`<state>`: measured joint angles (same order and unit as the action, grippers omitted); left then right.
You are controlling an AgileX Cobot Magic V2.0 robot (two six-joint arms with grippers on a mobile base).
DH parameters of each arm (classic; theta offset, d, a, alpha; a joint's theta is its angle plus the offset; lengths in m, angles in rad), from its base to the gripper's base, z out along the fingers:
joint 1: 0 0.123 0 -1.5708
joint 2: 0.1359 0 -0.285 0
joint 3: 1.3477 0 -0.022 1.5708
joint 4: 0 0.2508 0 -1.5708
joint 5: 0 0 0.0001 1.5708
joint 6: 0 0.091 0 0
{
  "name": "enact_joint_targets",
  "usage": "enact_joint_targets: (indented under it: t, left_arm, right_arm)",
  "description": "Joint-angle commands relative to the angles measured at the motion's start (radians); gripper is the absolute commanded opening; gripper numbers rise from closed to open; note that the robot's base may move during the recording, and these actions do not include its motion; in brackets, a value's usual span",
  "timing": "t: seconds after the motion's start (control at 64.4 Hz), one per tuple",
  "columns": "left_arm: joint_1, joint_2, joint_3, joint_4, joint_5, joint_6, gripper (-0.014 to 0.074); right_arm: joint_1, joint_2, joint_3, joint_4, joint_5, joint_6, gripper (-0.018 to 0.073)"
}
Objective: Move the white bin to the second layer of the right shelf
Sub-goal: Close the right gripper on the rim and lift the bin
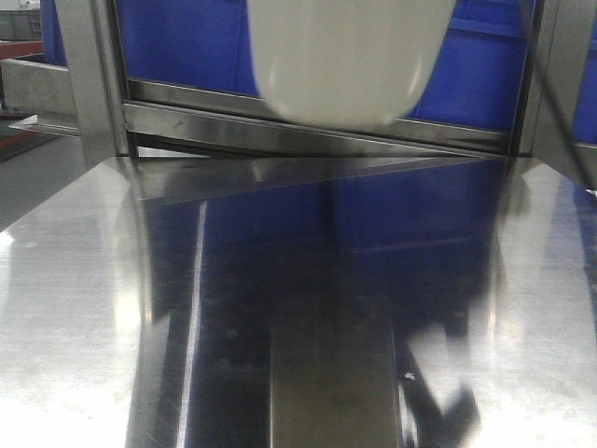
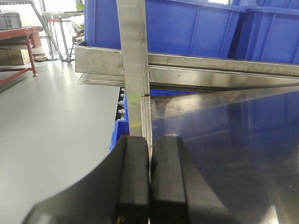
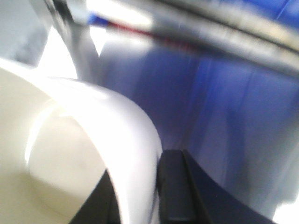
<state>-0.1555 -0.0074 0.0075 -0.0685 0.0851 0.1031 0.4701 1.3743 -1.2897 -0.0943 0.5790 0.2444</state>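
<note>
The white bin (image 1: 345,61) hangs in the air above the shiny steel tabletop (image 1: 75,308), in front of the rack's flat steel front rail (image 1: 317,126). Its rounded base shows at the top of the front view. In the right wrist view my right gripper (image 3: 138,186) is shut on the bin's wall (image 3: 126,135), one finger inside the tub and one outside. My left gripper (image 2: 149,182) is shut and empty, low at the tabletop's left edge, in line with a steel rack post (image 2: 133,70). No roller tracks of the right shelf show clearly.
Large blue crates (image 1: 187,42) stand on the rack behind the rail and also show in the left wrist view (image 2: 187,25). A steel upright (image 1: 89,75) stands at the left and another at the right. Grey floor (image 2: 51,121) lies left of the table.
</note>
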Motion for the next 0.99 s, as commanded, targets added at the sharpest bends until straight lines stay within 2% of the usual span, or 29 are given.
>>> enact_joint_targets:
  t: [0.0,0.14,0.528,0.761,0.978]
  left_arm:
    - [-0.005,-0.014,0.037,-0.005,-0.085,-0.004,0.0085]
    - [-0.005,-0.014,0.037,-0.005,-0.085,-0.004,0.0085]
    - [-0.005,-0.014,0.037,-0.005,-0.085,-0.004,0.0085]
    - [-0.005,-0.014,0.037,-0.005,-0.085,-0.004,0.0085]
    - [-0.005,-0.014,0.037,-0.005,-0.085,-0.004,0.0085]
  right_arm:
    - [-0.013,-0.119,-0.005,-0.042,-0.105,-0.007,0.0057]
    - [-0.048,-0.253,0.089,-0.044,-0.139,-0.006,0.0057]
    - [-0.234,-0.704,0.495,-0.036,-0.235,-0.006,0.0057]
    - [-0.293,-0.939,0.684,-0.008,-0.230,-0.006,0.0057]
    - [-0.304,-1.005,0.729,-0.005,-0.232,-0.006,0.0057]
